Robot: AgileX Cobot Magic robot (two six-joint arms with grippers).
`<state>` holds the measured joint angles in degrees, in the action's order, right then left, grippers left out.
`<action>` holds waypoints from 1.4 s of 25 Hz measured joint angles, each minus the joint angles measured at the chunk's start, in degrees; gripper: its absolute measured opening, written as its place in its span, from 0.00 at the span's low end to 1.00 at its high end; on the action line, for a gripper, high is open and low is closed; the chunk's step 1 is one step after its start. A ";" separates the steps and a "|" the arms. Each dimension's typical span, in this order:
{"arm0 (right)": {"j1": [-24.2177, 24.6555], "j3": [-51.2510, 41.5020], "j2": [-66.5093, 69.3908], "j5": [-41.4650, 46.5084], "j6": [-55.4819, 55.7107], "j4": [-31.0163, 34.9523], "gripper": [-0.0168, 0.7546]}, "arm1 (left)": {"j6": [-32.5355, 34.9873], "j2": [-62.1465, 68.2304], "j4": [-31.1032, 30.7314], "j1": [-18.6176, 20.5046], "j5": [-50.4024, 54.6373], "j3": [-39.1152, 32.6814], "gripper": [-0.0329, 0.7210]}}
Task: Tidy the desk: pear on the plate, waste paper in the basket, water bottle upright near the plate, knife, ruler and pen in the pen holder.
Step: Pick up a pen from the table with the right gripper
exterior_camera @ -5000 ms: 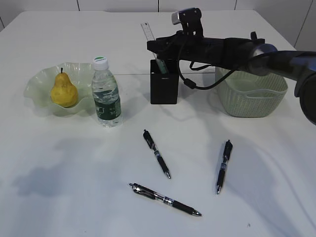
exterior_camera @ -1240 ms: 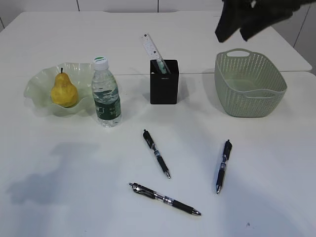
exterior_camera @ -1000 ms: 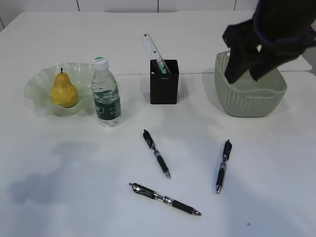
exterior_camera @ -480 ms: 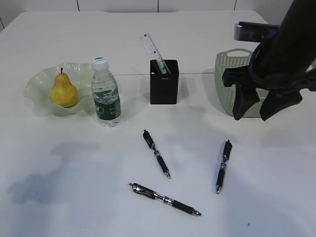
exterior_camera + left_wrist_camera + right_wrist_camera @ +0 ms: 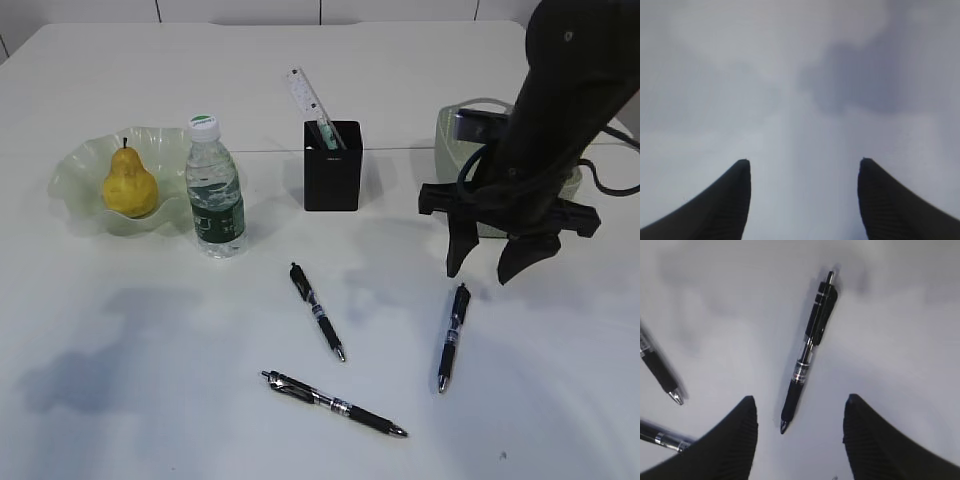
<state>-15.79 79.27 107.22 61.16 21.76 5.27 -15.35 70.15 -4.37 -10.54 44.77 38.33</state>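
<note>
Hovering with its jaws standing apart and empty, the right tool (image 5: pixel 490 272) is hanging just above a black click pen (image 5: pixel 450 337) lying on the plain white surface (image 5: pixel 150 400). The left tool (image 5: pixel 802 165) is likewise gaping over bare surface, gripping nothing. The yellow pear (image 5: pixel 128 184) is sitting in the ruffled pale green glass plate (image 5: pixel 75 165).

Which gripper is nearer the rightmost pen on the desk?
Right. The right gripper hangs open just above the rightmost pen. The left gripper, also open, shows only bare desk in its wrist view, with no pen nearby.
</note>
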 joint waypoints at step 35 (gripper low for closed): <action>1.95 0.00 12.11 -9.70 11.34 0.48 0.55 | 0.04 0.00 0.00 0.00 -2.04 0.00 0.67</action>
<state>-13.85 79.27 119.34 51.47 33.10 5.76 -15.31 70.15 -4.37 -10.54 42.73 38.33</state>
